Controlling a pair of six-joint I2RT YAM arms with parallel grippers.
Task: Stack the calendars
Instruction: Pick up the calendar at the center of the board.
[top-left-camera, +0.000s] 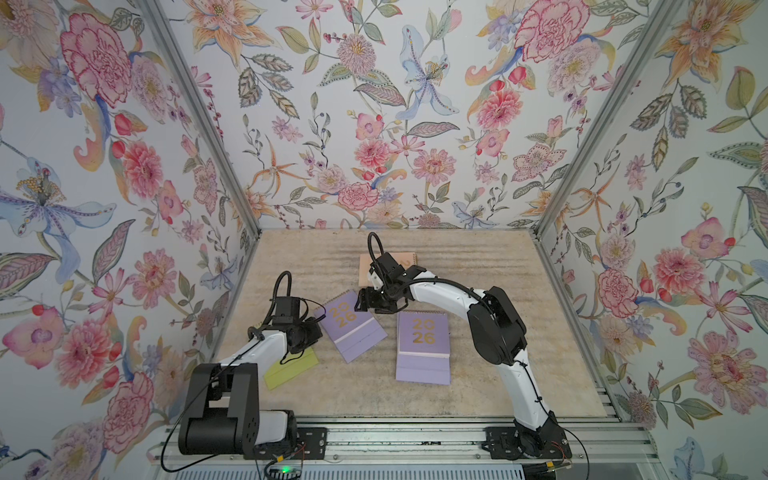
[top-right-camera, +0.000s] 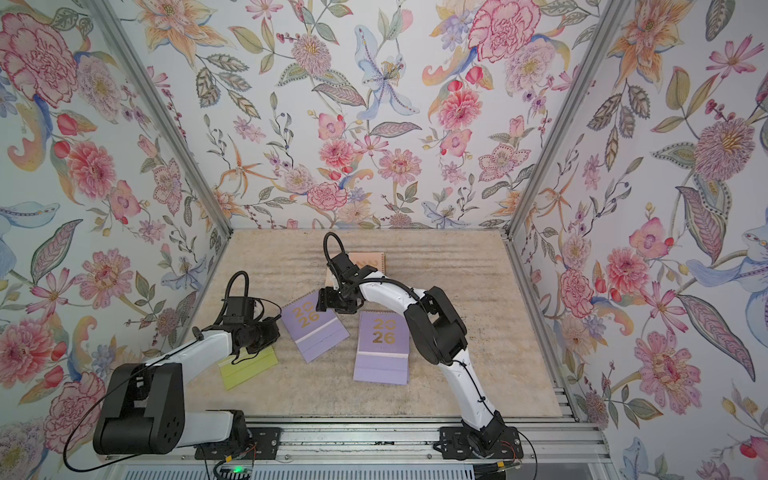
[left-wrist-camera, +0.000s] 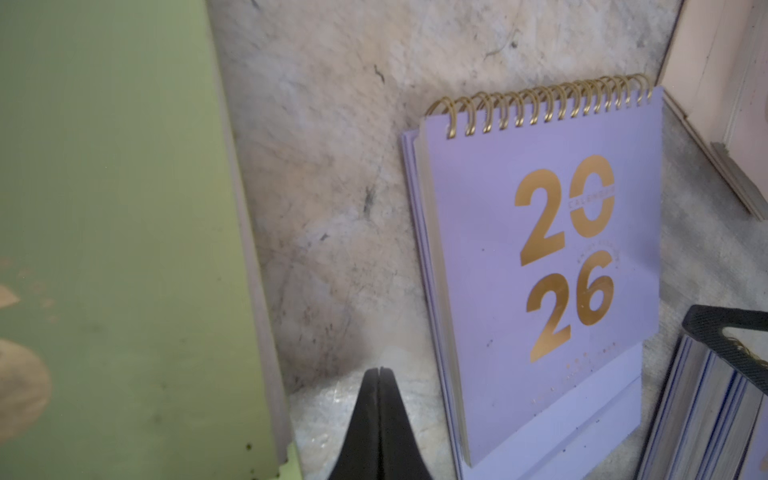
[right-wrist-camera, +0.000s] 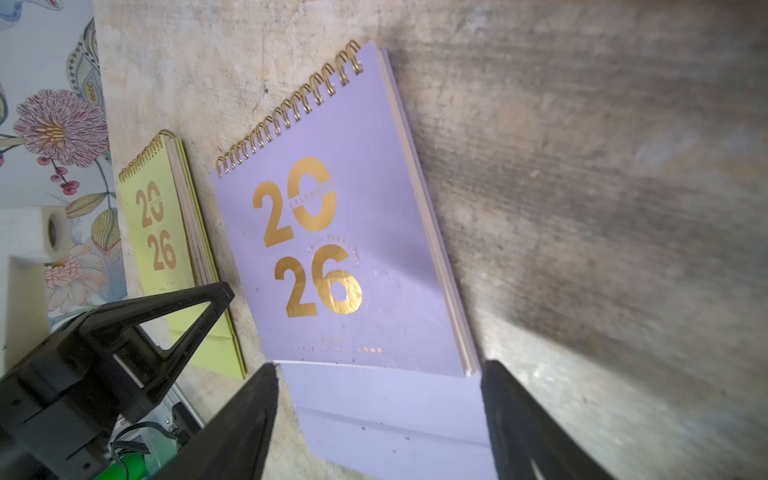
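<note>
Pick-up stage: my right jaws, spread and empty, flank the tilted purple calendar (top-left-camera: 353, 328); left jaws clenched, idle. Next, I judge — grip, lift, set on the purple pile (top-left-camera: 423, 353) at four o'clock.

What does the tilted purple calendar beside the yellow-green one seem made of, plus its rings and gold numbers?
Tilted lavender spiral-bound calendar: matte card cover over a paper block; layered page edges show. Gold binding rings: probably metal wire, glinting. Gold 2026 numerals: likely foil, mirror-shiny and wrinkled on the 6.
</note>
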